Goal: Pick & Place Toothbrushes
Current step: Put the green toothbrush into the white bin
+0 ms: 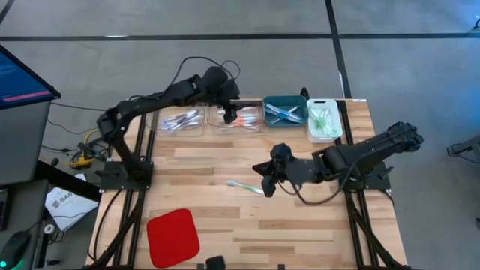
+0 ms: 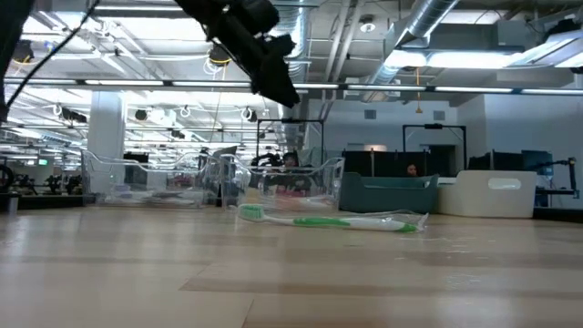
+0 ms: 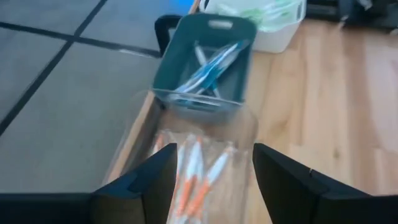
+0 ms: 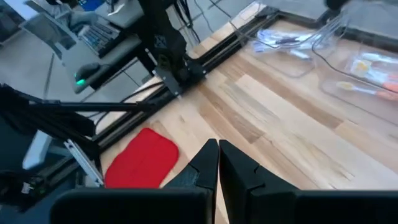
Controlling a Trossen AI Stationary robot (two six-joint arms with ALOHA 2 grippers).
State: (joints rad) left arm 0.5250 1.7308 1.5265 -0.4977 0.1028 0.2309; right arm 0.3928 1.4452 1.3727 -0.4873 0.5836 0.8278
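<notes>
One green toothbrush (image 1: 244, 186) (image 2: 332, 220) lies flat on the wooden table, near its middle. My right gripper (image 1: 267, 184) (image 4: 218, 147) hangs shut above the table, just right of that toothbrush, holding nothing. My left gripper (image 1: 229, 114) (image 3: 214, 150) is open above a clear bin (image 1: 241, 118) at the far edge. Orange-accented toothbrushes (image 3: 198, 177) lie in that bin below the gap between its fingers. A teal bin (image 3: 208, 74) holds blue toothbrushes and a white bin (image 1: 324, 120) holds green ones. Another clear bin (image 1: 182, 121) holds pale ones.
The four bins stand in a row along the table's far edge. A flat red pad (image 1: 172, 236) (image 4: 142, 160) lies near the front left corner. Bare wood stretches between the bins and the pad. Black frame rails run along both sides of the table.
</notes>
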